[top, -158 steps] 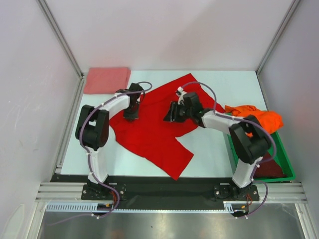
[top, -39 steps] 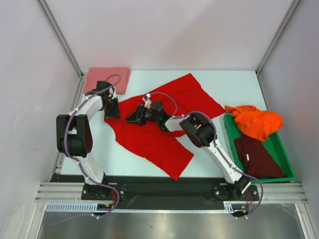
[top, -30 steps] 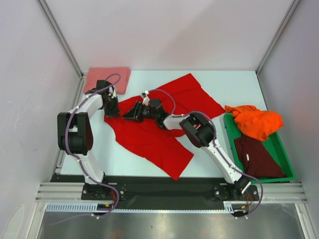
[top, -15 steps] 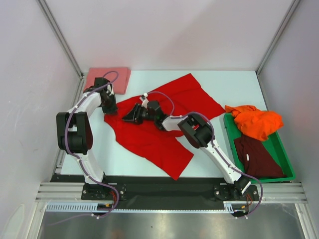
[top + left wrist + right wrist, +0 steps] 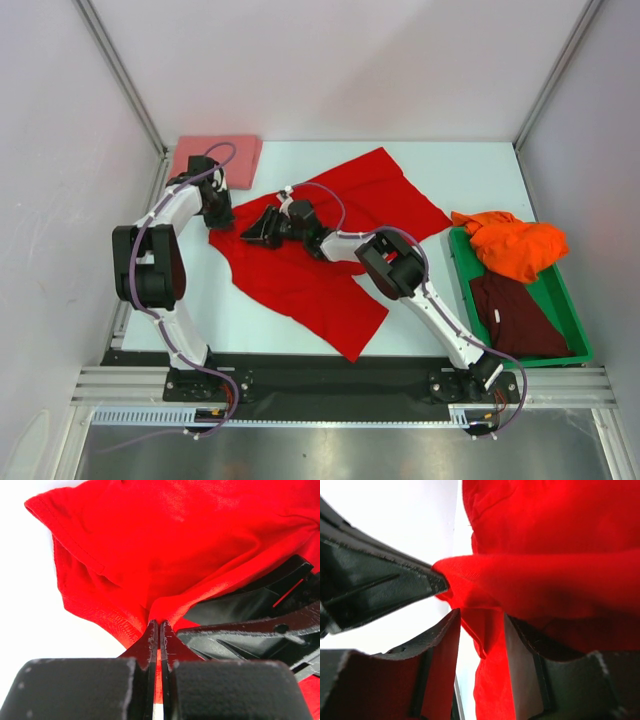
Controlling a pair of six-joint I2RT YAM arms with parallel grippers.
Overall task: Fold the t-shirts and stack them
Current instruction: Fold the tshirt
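I see the red t-shirt (image 5: 300, 280) spread flat on the desk (image 5: 470, 180), left of the green bin (image 5: 553, 290), its length running mostly left-to-right. The left hand (image 5: 222, 220) pinches the edge farthest from the bin, and the right hand (image 5: 252, 235) is half-open around a fold.

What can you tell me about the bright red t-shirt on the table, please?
The bright red t-shirt is soft, plain cloth with stitched hems, spread but rumpled across the table. Its left edge is bunched: the left gripper pinches a fold there, and the fingers of the right gripper stand apart around a hem beside it.
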